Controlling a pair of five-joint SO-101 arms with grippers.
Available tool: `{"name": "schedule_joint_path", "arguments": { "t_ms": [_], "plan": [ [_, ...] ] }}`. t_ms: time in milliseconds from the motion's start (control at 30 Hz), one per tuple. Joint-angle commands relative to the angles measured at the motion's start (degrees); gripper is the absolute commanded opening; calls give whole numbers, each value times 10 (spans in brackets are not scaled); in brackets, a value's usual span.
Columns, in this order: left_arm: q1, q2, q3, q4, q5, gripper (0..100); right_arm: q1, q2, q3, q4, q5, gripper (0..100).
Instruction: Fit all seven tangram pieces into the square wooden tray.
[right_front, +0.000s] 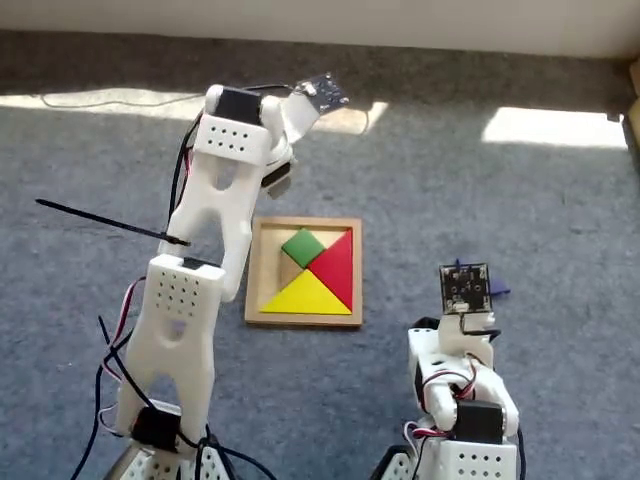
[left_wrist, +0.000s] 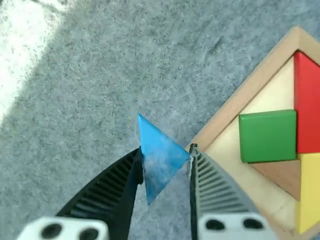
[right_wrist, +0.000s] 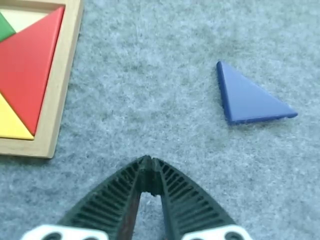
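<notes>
My left gripper (left_wrist: 165, 152) is shut on a light blue triangle (left_wrist: 160, 157), held flat just outside a corner of the square wooden tray (left_wrist: 250, 83). Inside the tray lie a green square (left_wrist: 267, 135), a red triangle (left_wrist: 307, 100), a yellow triangle (left_wrist: 310, 195) and a brown piece (left_wrist: 280, 172). In the high view the left arm reaches over the tray's (right_front: 305, 321) far left corner. My right gripper (right_wrist: 150, 167) is shut on nothing, low over the carpet. A dark blue triangle (right_wrist: 245, 97) lies flat beyond it, away from the tray's rim (right_wrist: 61, 100).
Grey carpet covers the floor all around the tray. A black cable tie (right_front: 100, 222) sticks out from the left arm. Bright sunlit patches (right_front: 555, 127) lie at the far side. The right arm's base (right_front: 465, 420) sits at the near right.
</notes>
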Motion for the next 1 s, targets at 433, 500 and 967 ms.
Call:
{"name": "schedule_joint_path", "arguments": {
  "t_ms": [433,500,967],
  "plan": [
    [46,-291,428,-93,-139,73,7,-9,49,-15,6,10],
    [54,-307,465,-124,-142,73,7,-9,49,-15,6,10],
    [138,-384,684,-320,-195,18,7,-9,49,-15,6,10]
  ]
}}
